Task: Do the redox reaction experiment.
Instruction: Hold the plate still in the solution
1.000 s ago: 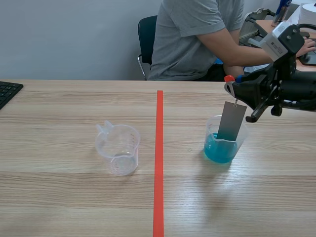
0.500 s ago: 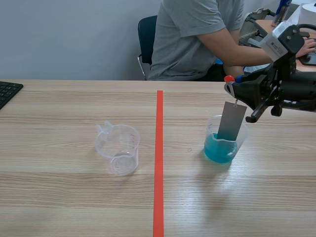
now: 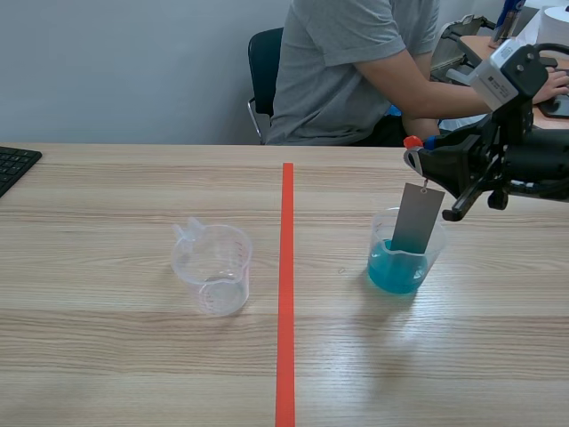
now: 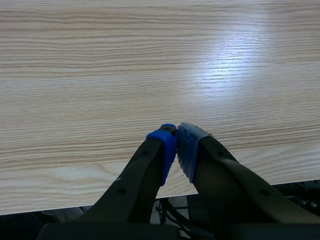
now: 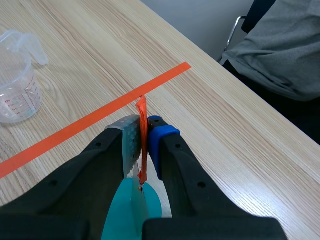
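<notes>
A clear beaker (image 3: 403, 253) holds blue liquid (image 3: 396, 268) right of the red tape line. A grey metal plate (image 3: 417, 217) hangs into it from a thin orange-red strip (image 5: 142, 135), its lower end dipped in the liquid. My right gripper (image 3: 414, 153) is shut on that strip above the beaker; in the right wrist view the right gripper (image 5: 143, 131) has the strip pinched between its pads, with blue liquid (image 5: 131, 210) below. An empty clear measuring cup (image 3: 212, 267) stands left of the tape and shows as the cup (image 5: 16, 76) in the right wrist view. My left gripper (image 4: 176, 143) is shut on nothing over bare table near its front edge.
A person in a grey shirt (image 3: 356, 67) sits across the table just right of the middle, hand at a desk behind. A black keyboard corner (image 3: 13, 165) lies at the far left edge. The red tape line (image 3: 286, 285) runs down the table's middle.
</notes>
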Available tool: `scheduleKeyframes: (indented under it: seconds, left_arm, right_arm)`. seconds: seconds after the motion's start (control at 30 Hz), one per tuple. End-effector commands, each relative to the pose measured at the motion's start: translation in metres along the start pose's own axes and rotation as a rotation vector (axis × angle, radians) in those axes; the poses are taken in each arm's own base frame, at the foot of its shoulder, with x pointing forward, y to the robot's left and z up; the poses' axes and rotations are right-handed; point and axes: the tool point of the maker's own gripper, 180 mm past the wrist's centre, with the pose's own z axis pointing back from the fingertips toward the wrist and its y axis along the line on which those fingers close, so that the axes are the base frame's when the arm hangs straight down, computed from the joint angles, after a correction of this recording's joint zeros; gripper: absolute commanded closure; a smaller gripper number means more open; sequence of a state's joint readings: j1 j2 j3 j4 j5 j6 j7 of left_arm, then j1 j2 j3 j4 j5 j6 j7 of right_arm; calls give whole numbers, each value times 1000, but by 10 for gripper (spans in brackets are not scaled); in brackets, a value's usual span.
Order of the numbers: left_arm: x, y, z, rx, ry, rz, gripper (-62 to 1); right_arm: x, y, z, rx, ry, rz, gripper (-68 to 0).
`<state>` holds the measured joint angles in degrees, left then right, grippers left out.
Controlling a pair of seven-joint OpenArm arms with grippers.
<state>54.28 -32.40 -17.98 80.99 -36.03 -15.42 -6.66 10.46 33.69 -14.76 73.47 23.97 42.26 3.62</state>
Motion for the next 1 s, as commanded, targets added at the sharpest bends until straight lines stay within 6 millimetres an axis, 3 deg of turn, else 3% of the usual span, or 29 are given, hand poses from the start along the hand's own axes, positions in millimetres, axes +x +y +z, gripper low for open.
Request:
scheduleKeyframes:
  seconds: [0.0,0.37,0.63,0.97]
  left_arm:
    - [5,-1,0,-3,-23,7,-44]
    - [5,-1,0,-3,-23,7,-44]
    - [5,-1,0,-3,-23,7,-44]
    - [5,-1,0,-3,-23,7,-44]
  right_arm:
    - [9,-7,2,-11,-13,23,-15]
    - [9,-6,3,0,-9,26,-15]
    - [16,-19,9,-37,-11,-9,-15]
    - [52,-10,14,5,-46,20,-15]
